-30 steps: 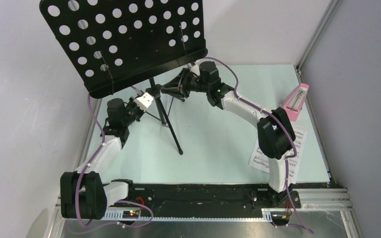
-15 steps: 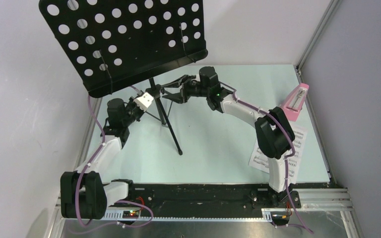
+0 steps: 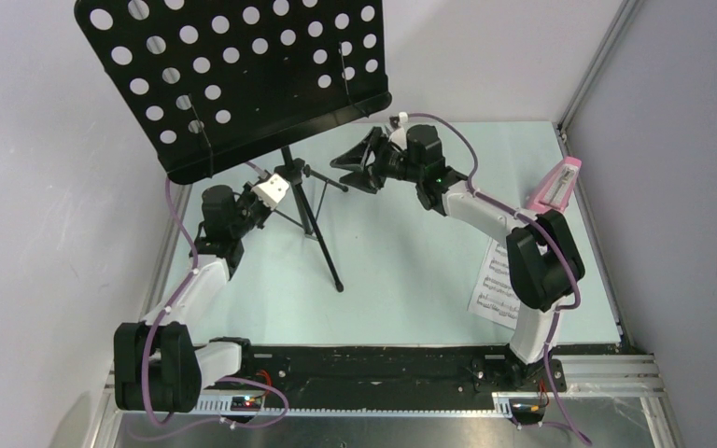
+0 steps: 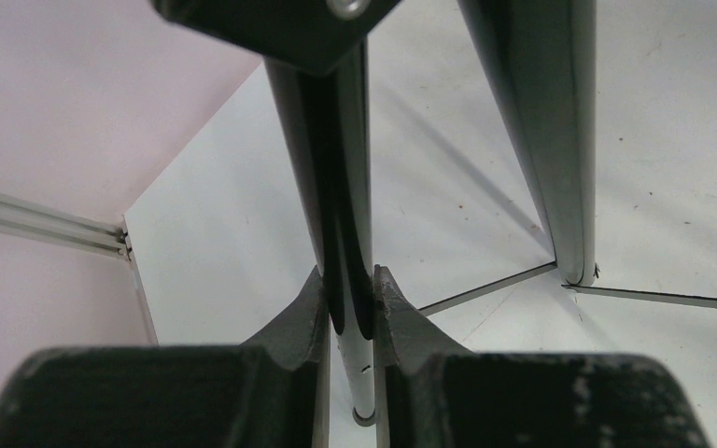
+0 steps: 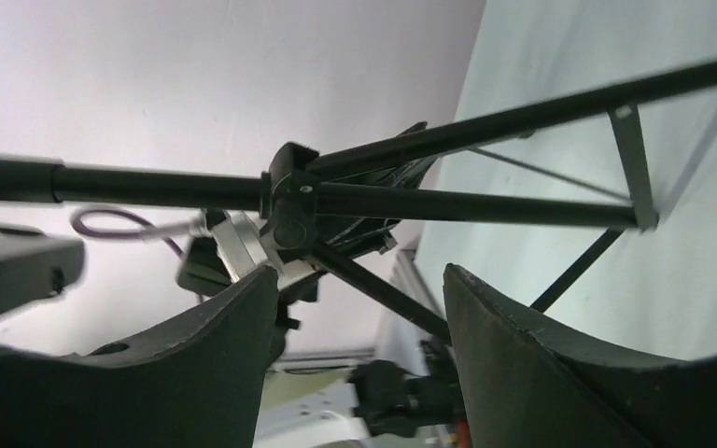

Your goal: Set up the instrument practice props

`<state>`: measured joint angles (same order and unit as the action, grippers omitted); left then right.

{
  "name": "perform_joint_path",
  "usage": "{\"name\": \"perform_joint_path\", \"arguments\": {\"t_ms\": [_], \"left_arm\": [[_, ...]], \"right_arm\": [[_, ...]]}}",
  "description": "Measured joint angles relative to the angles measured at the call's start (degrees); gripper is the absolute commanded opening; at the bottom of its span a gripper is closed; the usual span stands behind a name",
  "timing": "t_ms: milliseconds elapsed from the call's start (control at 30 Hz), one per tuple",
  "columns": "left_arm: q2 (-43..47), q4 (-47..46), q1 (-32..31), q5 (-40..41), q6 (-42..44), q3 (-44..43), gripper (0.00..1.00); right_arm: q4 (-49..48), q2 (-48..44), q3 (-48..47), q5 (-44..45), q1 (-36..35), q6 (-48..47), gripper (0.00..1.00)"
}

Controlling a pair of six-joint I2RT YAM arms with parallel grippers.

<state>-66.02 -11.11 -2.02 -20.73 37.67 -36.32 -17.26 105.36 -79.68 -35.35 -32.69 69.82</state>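
The stand stood upright at the far left of the worktop, its punched desk tilted high over the tripod. The left gripper was clenched on one black tube just below the hub; whether that tube was a leg or the centre post was hard to tell. The right gripper was released, jaws wide, near the hub but touching nothing. The sheets lay flat at the right, half hidden under the right arm. The metronome sat just beyond them by the right edge.

The stand looked stiff but top-heavy, with slick painted tubes, so it was best held low on the post. The sheets would be thin and limp, best taken by an edge. The metronome seemed light; its clear cover could not be made out. The desk hid the top of the post.
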Motion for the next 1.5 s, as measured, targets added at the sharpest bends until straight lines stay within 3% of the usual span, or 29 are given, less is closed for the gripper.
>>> {"name": "perform_joint_path", "arguments": {"t_ms": [233, 467, 733, 900, 1267, 1500], "left_arm": [[0.0, 0.0, 0.0, -0.1, -0.2, 0.0, 0.00], [0.0, -0.6, 0.0, -0.2, -0.3, 0.3, 0.00], [0.0, -0.6, 0.0, -0.2, -0.4, 0.3, 0.00], [0.0, -0.6, 0.0, -0.2, -0.6, 0.3, 0.00], [0.0, -1.0, 0.0, -0.2, -0.7, 0.5, 0.00], [0.0, -1.1, 0.0, -0.3, -0.7, 0.5, 0.00]], "right_arm": [[-6.3, 0.0, -0.9, -3.5, -1.4, -17.2, 0.69], [-6.1, 2.0, -9.3, -5.6, -3.5, -30.3, 0.69], [-4.0, 4.6, -10.9, -5.0, -5.2, -36.4, 0.73], [-4.1, 6.3, -10.9, -4.5, -5.7, -37.2, 0.69], [-7.9, 7.6, -10.9, -3.1, -6.8, -35.0, 0.40], [-7.8, 7.6, -11.0, -2.2, -6.8, -32.9, 0.11]]}}
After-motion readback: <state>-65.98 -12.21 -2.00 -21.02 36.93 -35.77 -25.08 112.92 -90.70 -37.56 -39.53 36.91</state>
